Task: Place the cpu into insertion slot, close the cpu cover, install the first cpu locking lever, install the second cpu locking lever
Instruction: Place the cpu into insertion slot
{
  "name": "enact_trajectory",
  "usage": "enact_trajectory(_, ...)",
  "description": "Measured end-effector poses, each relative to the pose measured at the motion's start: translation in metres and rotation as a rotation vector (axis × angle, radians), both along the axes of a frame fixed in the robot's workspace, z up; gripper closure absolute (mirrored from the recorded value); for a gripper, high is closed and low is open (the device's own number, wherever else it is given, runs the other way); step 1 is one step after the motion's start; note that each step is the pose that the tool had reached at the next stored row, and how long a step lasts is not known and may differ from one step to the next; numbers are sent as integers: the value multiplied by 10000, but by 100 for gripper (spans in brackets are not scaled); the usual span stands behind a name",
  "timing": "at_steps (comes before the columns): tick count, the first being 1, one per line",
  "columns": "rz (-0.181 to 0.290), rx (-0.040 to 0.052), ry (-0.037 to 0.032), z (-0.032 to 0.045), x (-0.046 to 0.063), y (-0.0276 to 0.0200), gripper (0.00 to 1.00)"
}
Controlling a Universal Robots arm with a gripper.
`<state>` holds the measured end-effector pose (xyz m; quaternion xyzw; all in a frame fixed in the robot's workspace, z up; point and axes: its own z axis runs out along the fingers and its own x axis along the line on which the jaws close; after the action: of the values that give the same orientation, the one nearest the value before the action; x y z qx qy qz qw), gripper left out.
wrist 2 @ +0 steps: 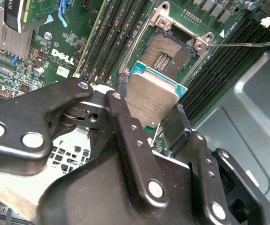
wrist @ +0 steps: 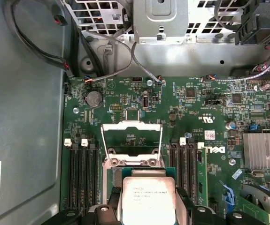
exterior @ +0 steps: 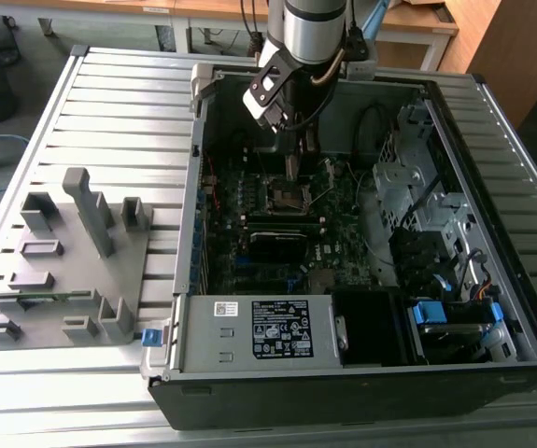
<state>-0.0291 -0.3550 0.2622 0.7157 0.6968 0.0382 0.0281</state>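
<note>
In both wrist views my gripper (wrist 2: 146, 112) (wrist: 147, 213) is shut on the cpu (wrist 2: 151, 101) (wrist: 147, 197), a flat square chip with a dull silver top pinched at two opposite edges. The chip hangs tilted above the motherboard, just short of the insertion slot (wrist 2: 170, 51), whose black pin field lies bare. The cpu cover (wrist: 131, 125) is swung up, a thin silvery frame standing beyond the chip. One thin locking lever (wrist 2: 247, 44) sticks out sideways from the socket. In the exterior view the gripper (exterior: 291, 168) hangs inside the open case over the insertion slot (exterior: 287, 194).
Black memory slots (wrist 2: 111, 42) flank the socket on both sides. A finned heatsink (wrist: 264, 150) and cables (wrist: 120, 61) are nearby on the board. The case walls, drive cage (exterior: 408, 177) and power supply (exterior: 259, 327) hem in the arm. A grey parts fixture (exterior: 72, 261) stands outside on the slatted table.
</note>
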Motion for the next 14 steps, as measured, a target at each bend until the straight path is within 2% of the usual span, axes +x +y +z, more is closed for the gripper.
enact_trajectory(4, -2, 4, -11, -5, -4, 0, 46)
enact_trajectory(6, 6, 4, -58, -19, -15, 0, 46)
enact_trajectory(10, 115, 3, -197, -55, -29, 0, 46)
enact_trajectory(14, 154, 3, -211, -69, -30, 1, 46)
